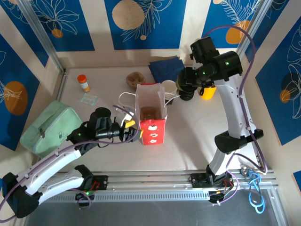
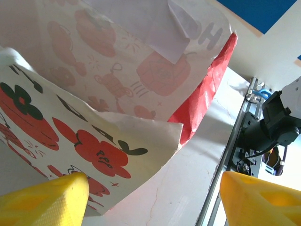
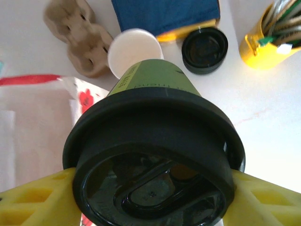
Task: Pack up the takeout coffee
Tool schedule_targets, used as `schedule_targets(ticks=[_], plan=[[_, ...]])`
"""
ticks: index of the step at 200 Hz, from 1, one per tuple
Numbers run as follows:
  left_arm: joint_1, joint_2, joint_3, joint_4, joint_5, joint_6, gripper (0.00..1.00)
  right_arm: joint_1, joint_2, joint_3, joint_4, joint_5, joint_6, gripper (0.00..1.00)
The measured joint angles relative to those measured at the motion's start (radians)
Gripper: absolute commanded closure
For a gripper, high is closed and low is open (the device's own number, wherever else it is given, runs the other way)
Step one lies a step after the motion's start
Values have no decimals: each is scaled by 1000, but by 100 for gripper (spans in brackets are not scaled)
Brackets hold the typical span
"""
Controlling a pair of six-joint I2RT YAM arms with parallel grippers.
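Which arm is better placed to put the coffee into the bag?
Right. The right jaws hold the coffee near the open bag; the left jaws stand open at the bag's side.

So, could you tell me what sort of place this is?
Probably a robotics lab bench staged as a café takeout counter: blue printed panels around the table, a paper bag, a cardboard cup carrier and a takeout coffee.

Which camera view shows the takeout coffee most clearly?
The right wrist view: the takeout coffee is close up, black lid and green side sharp, gripped by the right claw. In the top external view it is far and hard to tell under the right arm. The left wrist view faces the paper bag.
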Motion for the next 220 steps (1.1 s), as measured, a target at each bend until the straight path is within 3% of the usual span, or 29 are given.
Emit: schedule_targets(ticks=[35,101,220], plan=[[-26,11,-6,2,-24,0,27,40,7,94,0,-30,15,35],[-36,18,-17,9,-50,0,27,238,49,176,0,-106,51,35],[-68,31,-19,35,-71,0,27,461,118,-27,0,-19,147,35]])
